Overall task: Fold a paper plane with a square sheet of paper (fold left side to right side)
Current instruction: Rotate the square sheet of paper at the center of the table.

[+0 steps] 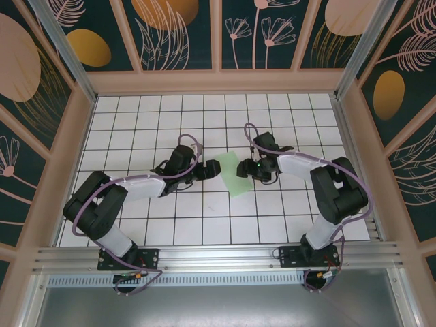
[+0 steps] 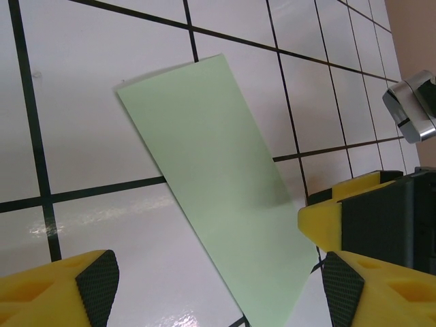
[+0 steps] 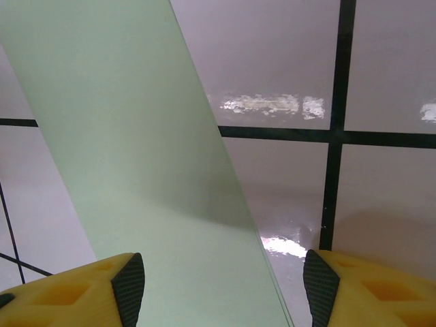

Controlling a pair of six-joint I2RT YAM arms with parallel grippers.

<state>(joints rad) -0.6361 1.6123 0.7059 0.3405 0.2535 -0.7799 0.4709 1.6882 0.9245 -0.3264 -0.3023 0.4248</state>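
Your left end effector [image 2: 218,289] and right end effector [image 3: 221,286] gape empty. Flatten the crease of the paper [image 1: 230,174] (centre frame), keeping edges aligned.

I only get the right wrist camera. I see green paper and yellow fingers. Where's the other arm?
Observer: From above, the left gripper is at the left edge of the paper, facing the right gripper on the other edge.
Operator: Is it pinching the paper?
Observer: No. In the left wrist view its fingers stand wide apart, and the paper looks flat on the table between them.
Operator: What shape is the paper?
Observer: A long narrow rectangle, lying slanted across the grid tiles.
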